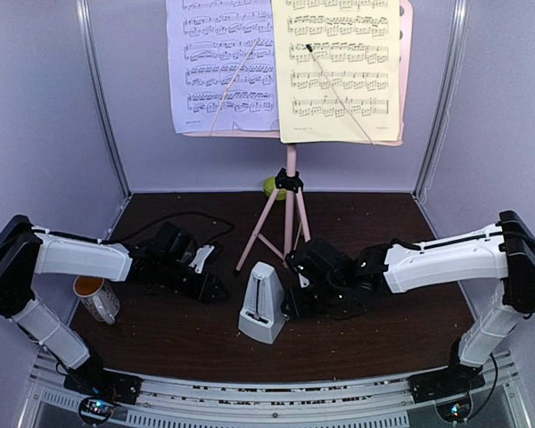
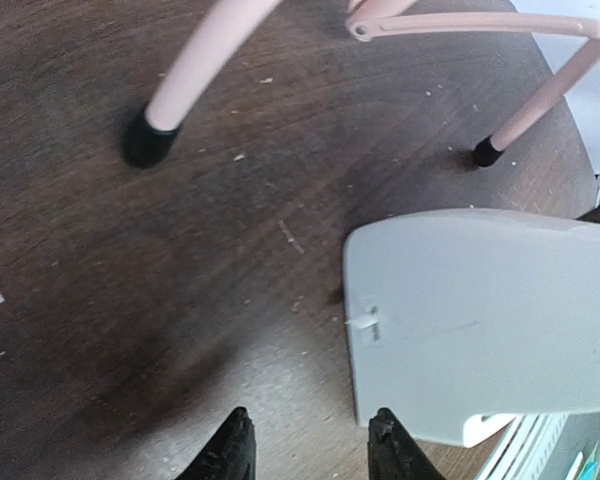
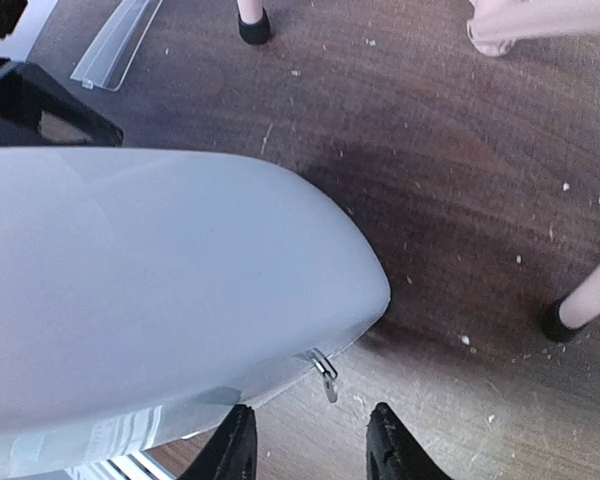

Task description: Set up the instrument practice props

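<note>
The pink music stand stands at the back middle, with a lavender page and a pale-yellow page on its desk. The grey pyramid metronome stands upright in front of it, cover off. My left gripper is low at its left side. In the left wrist view the gripper is open over bare table, its right fingertip close to the metronome. My right gripper is at the metronome's right side. It is open too, just under the metronome and its small metal winding key.
A white mug with orange inside stands at the left, under my left arm. A lime-green ball sits behind the stand's legs. The pink legs spread close behind the metronome, with a black foot right of it. A pale plastic strip lies by the left gripper.
</note>
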Robot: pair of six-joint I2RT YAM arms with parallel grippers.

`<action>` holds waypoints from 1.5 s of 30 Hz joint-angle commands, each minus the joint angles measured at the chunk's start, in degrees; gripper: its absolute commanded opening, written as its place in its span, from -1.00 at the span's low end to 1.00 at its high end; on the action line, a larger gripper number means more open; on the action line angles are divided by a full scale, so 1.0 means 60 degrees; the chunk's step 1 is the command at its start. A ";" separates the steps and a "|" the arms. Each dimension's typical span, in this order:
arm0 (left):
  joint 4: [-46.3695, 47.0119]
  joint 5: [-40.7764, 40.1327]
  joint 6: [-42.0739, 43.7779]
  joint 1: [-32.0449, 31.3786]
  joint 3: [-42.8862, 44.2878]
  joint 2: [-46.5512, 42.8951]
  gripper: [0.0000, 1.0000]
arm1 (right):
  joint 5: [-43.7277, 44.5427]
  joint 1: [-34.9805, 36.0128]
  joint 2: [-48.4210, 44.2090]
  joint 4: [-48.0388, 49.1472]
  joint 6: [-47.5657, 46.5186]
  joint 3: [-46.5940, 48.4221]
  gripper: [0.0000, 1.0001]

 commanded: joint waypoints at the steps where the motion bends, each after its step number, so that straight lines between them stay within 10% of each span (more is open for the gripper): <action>1: 0.0990 0.0220 -0.0230 -0.0382 -0.0062 0.0212 -0.21 | 0.0355 -0.0181 0.0298 0.0153 -0.0175 0.0678 -0.22; 14: 0.1020 0.0144 -0.0264 -0.0901 0.0389 0.0678 -0.28 | 0.0274 -0.0668 0.0378 0.0058 -0.0881 0.1268 -0.11; 37: 0.0934 0.0646 0.0594 -0.1241 0.0629 0.0843 -0.42 | 0.0261 -0.0475 -0.2654 0.0519 -0.1174 -0.1107 0.79; 45: 0.1365 0.1023 0.0414 -0.1296 0.0793 0.0709 -0.43 | 0.0783 0.0109 -0.2714 0.1040 -0.1258 -0.1316 0.83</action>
